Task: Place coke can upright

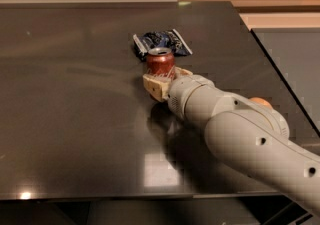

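Squarely clasped by the closed fingers of the gripper, the coke can is held upright just above the dark table, just near of the blue snack bag.

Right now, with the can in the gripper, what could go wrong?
The gripper grips the upright coke can around its middle; releasing it above the table could tip it. The snack bag lies close behind, so pushing forward may nudge it. The arm hides most of the orange; swinging back could knock it.
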Robot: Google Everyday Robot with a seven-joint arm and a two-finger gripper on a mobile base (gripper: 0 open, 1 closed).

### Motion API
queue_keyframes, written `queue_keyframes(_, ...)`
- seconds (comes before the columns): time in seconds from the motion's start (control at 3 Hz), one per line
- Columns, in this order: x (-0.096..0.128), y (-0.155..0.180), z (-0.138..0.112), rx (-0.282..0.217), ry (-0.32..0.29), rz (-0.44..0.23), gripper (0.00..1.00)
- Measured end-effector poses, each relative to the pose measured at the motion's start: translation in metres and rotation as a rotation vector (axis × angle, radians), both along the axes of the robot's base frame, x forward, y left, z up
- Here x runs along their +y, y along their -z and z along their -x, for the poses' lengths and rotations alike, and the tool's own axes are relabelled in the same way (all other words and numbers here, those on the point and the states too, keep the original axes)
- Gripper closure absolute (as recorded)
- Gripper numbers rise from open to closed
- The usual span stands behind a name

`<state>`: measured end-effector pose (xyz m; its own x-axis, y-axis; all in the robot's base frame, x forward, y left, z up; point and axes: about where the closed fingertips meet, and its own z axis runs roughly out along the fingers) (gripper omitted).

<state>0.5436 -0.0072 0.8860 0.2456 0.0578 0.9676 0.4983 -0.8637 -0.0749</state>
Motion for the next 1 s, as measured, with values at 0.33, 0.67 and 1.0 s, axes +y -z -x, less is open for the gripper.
queue_keyframes(0.33, 0.0046, 0.0067, -0.0012, -0.023, -0.013, 0.01, 1.0)
queue_keyframes(0.67, 0.0072, 0.0119, -0.0027, -0.051, -0.017, 0.011, 0.83)
queue_keyframes(1.0, 0.007, 0.0142, -0.0036, -0.088, -0.004, -0.001, 0.6)
